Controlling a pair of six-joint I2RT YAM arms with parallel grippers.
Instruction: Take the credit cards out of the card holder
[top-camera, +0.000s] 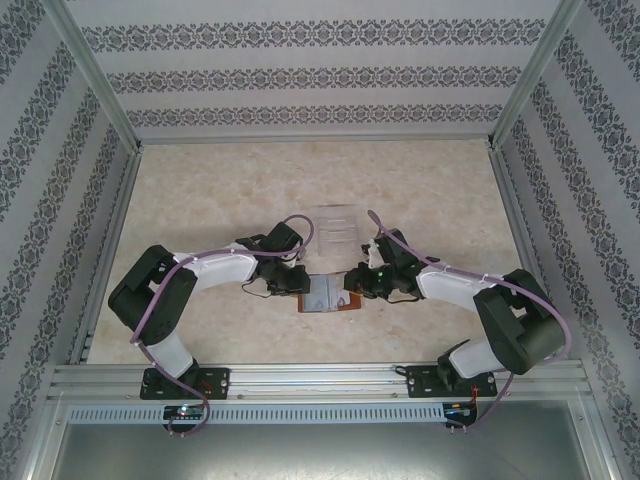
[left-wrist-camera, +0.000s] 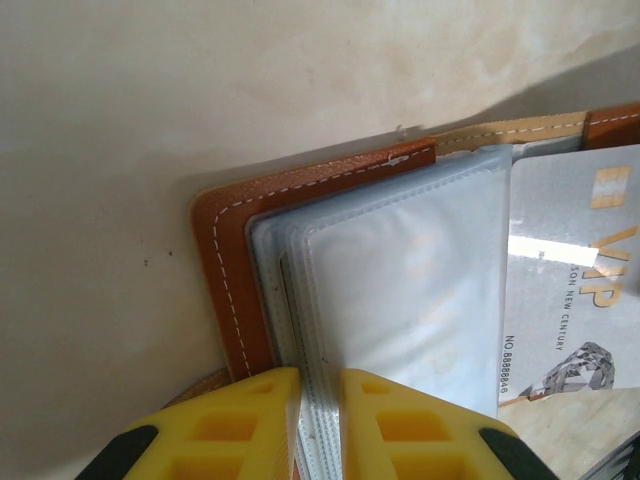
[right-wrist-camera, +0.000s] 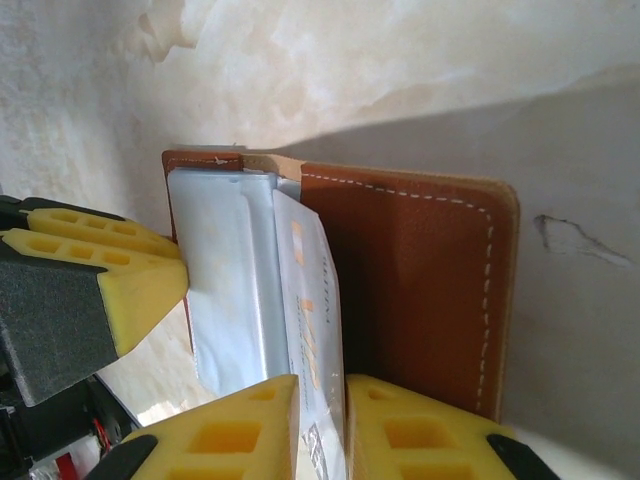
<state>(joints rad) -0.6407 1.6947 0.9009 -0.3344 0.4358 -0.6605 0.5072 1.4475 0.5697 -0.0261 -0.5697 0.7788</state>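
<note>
My left pincer (left-wrist-camera: 320, 385) clamps the clear sleeves (left-wrist-camera: 400, 280) of the reddish-brown leather card holder (left-wrist-camera: 225, 270) — thin pale plastic card (right-wrist-camera: 315, 300) sits inside my right pincer (right-wrist-camera: 322, 390), grip unclear.

The left arm (top-camera: 160, 290) and right arm (top-camera: 510, 322) reach inward over a beige marbled table (top-camera: 200, 190), the left gripper (top-camera: 297, 285) and right gripper (top-camera: 353, 284) meeting at opposite edges of a reddish-brown card holder (top-camera: 330, 299) lying open between them. Just behind it stands a clear acrylic stand (top-camera: 335, 222); patterned wallpaper (top-camera: 300, 60) lines the enclosure's walls.
</note>
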